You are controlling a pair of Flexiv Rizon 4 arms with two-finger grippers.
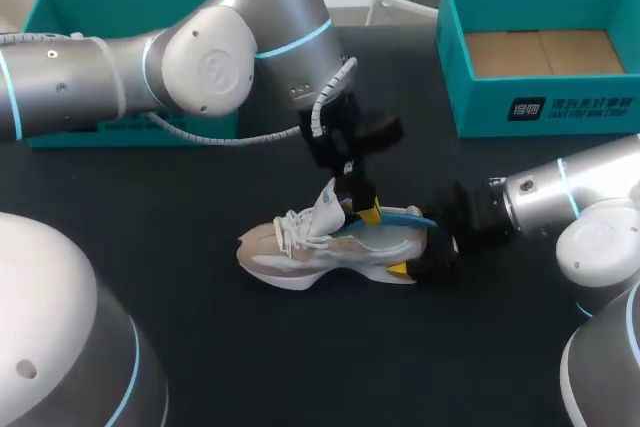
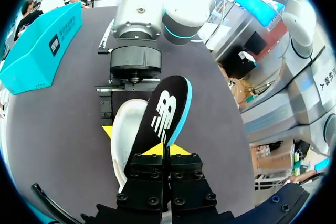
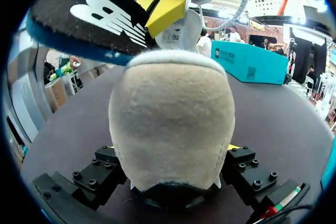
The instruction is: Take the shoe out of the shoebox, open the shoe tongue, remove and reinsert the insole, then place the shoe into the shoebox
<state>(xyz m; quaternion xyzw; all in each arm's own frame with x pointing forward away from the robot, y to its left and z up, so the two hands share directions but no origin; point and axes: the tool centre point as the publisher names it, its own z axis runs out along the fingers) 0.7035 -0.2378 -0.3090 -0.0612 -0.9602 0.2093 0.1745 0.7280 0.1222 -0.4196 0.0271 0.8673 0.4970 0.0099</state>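
Note:
A white and beige shoe lies on its sole in the middle of the black table, toe to the left. My left gripper hangs over its opening, shut on the middle of the black insole with a blue underside. The insole sticks out past the heel, its front part inside the shoe. My right gripper stands at the heel, with one finger on each side of it, shut on the shoe. The left gripper's yellow tips show above the heel, pinching the insole.
An open teal shoebox with a cardboard floor stands at the back right. A second teal box sits at the back left, partly behind my left arm. The table in front of the shoe is bare black cloth.

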